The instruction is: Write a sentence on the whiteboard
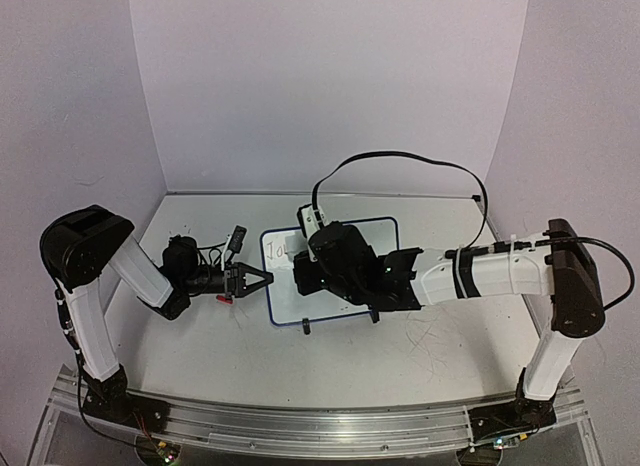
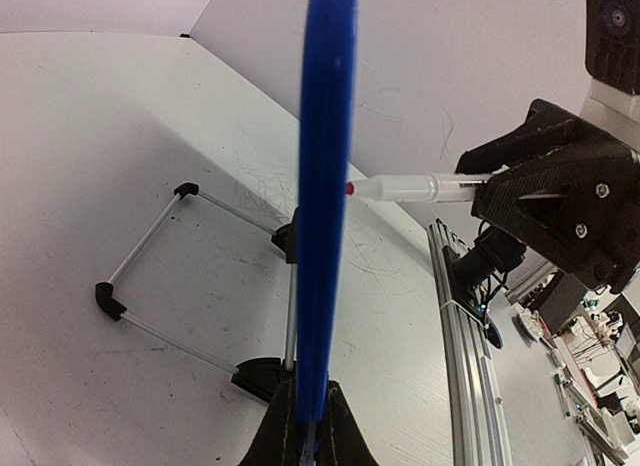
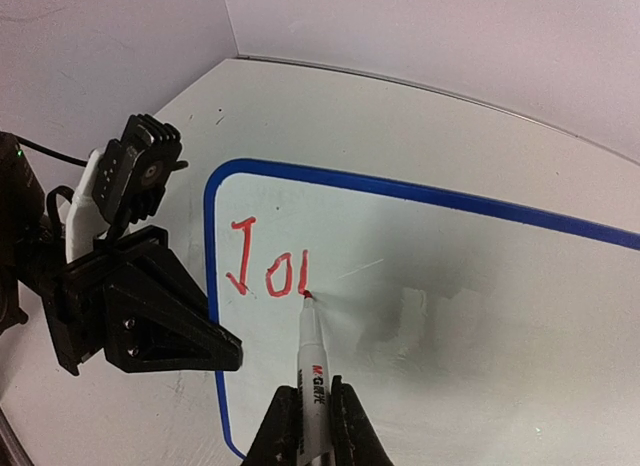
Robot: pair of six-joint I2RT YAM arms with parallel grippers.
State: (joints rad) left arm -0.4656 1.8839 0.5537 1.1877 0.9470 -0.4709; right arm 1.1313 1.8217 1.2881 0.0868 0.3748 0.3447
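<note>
Two red letters start the sentence (image 3: 268,271) on the whiteboard (image 3: 460,276); our left hand (image 1: 260,278) pinches its rim, our right hand (image 3: 305,426) the marker (image 3: 313,361).

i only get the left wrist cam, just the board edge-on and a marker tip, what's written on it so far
observer: Red letters near the top left corner of the whiteboard read "Jo", plus one upright stroke.
operator: is the tip actually on the surface
observer: Yes. In the right wrist view the marker tip touches the board at the foot of that stroke.
operator: where along the edge is my pincer
observer: The left pincer clamps the left rim, a little below the line of writing.
</note>
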